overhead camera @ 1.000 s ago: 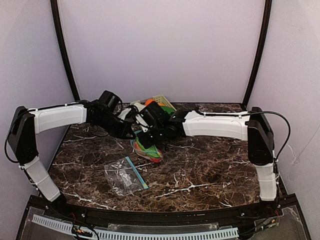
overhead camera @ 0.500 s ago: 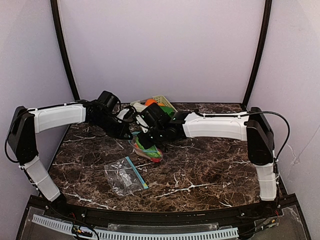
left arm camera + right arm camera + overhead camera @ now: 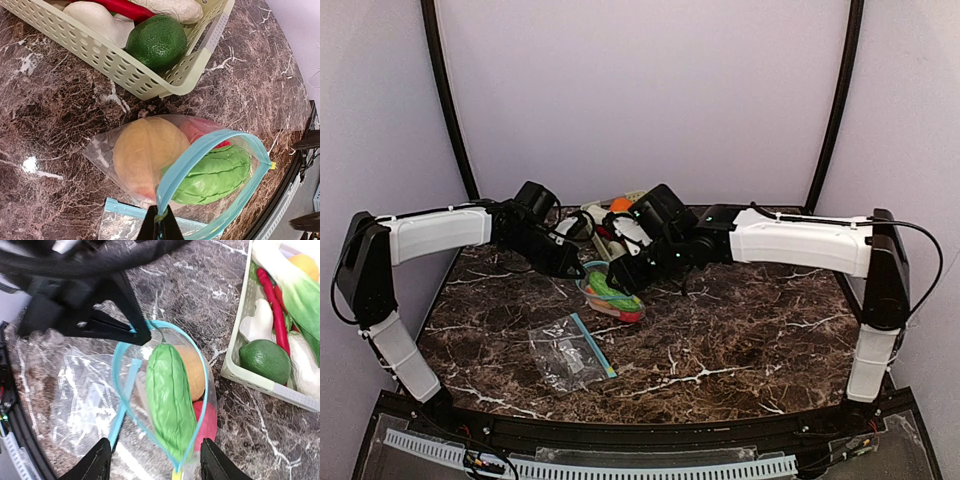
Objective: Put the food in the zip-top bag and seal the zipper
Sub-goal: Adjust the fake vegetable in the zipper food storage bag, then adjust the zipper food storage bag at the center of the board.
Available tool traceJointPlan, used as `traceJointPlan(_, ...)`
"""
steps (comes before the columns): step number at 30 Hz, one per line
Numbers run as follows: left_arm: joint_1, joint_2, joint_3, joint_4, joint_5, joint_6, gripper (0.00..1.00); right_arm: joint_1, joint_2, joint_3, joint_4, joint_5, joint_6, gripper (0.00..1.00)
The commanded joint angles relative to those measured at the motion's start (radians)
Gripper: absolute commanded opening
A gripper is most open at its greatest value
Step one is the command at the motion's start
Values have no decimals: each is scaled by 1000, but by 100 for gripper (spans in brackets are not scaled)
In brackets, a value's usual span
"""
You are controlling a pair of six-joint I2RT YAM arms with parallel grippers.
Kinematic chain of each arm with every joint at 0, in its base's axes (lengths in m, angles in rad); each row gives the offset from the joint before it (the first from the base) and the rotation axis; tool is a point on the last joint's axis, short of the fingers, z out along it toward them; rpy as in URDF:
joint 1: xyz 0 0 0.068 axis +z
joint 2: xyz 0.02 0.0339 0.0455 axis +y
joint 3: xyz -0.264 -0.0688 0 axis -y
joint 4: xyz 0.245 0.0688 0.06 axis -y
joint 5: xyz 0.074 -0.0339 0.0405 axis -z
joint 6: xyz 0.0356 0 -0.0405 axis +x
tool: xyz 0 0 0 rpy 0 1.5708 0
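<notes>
Marbled brown tabletop [image 3: 740, 340] filled the overhead view, with both arms reaching in to meet over the zip-top bag [image 3: 612, 297] near its middle; the left tool [image 3: 582, 272] sat at the bag's left edge, the right tool [image 3: 620, 278] just above it, and a spare bag [image 3: 565, 352] lay flat nearer the bases. From the left wrist, the left tool was pinched narrow on the blue zipper rim, holding the mouth up as a loop; inside lay a peach [image 3: 145, 155], leafy greens [image 3: 215, 175] and a red piece [image 3: 200, 132], while the lattice basket [image 3: 150, 75] just beyond held a green round fruit [image 3: 156, 42], a red chilli [image 3: 120, 6] and a white radish [image 3: 97, 22]. From the right wrist, the right tool's fingers stood wide apart with nothing between them, hovering over the open mouth; the greens lay lengthwise along the loop, pointing back toward that tool. The food not yet bagged sat in the basket, off to the right tool's right and beside the bag, so the right arm was the nearer and free one. Judging by this, the next move would call for a short reach down to the bag's right-hand rim, with the chilli's long axis running roughly along the basket's near wall.
</notes>
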Motion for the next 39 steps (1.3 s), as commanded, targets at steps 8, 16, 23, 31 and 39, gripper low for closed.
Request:
traceJointPlan(8,7,5,25,-30,-8,23,1,-8,-245,-437,257,-59,6,50)
traceJointPlan(16,6,8,25,-29,-12,23,1,-9,-244,-519,366,-27,-2,35)
traceJointPlan(23,6,9,25,-30,-11,25,1,-5,-201,-488,380,-11,-19,29)
traceJointPlan(31,6,8,25,-31,-8,24,1,-5,-166,-460,377,-9,-32,24)
traceJointPlan(39,6,8,26,-33,-8,25,1,-5,-151,-450,378,-5,-34,5)
